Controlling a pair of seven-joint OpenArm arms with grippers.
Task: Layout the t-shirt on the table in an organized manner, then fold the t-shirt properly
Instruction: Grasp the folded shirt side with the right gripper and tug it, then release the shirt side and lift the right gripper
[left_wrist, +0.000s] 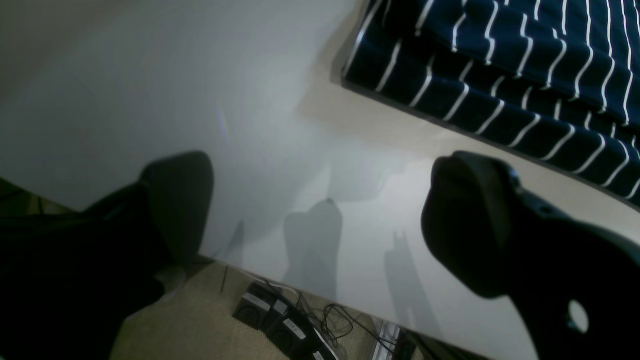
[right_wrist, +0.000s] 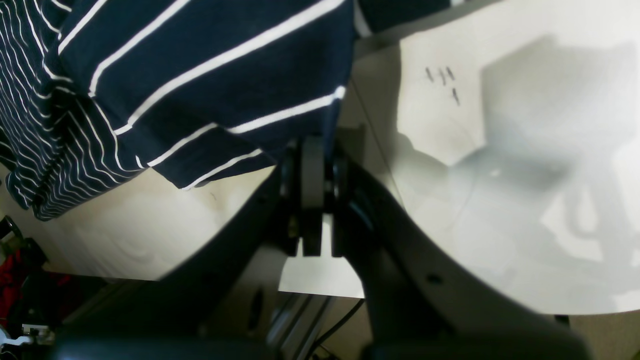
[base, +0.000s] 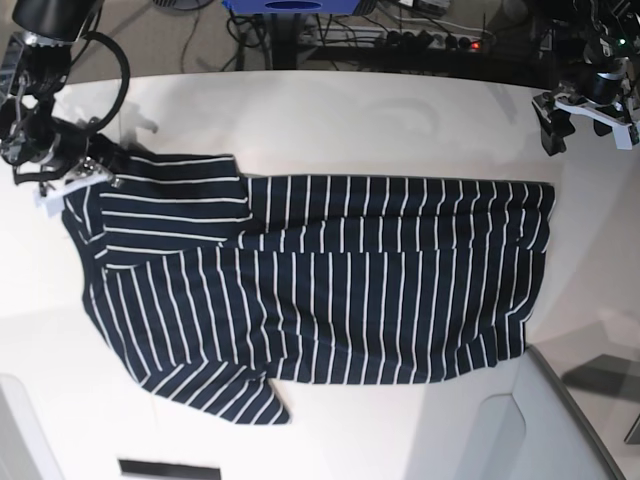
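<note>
Dark navy soft-fabric short-sleeved t-shirt with thin white stripes (base: 320, 270) lies spread across the middle of the large smooth white matte table (base: 380, 120), mostly flat, long axis running left-right in the base view. One sleeve is folded over the body at the upper left of that view, another sleeve sticks out at the lower left; hem edge at the right, slightly wavy. Some wrinkles near the folded part.

Black right gripper (right_wrist: 312, 150), at the base view's left, has its fingers (right_wrist: 312, 185) pressed together on an edge of the shirt near the folded sleeve; in the right wrist view the striped cloth goes into the closed jaws and lifts slightly off the table.

Black left gripper (left_wrist: 320, 210), at the base view's upper right, hangs over bare table just beside the shirt's corner, not touching it. Fingers (left_wrist: 465, 220) spread wide apart, nothing between them.

Beige floor with black boxes and cables (left_wrist: 285, 325) visible past the table edge in the left wrist view.
</note>
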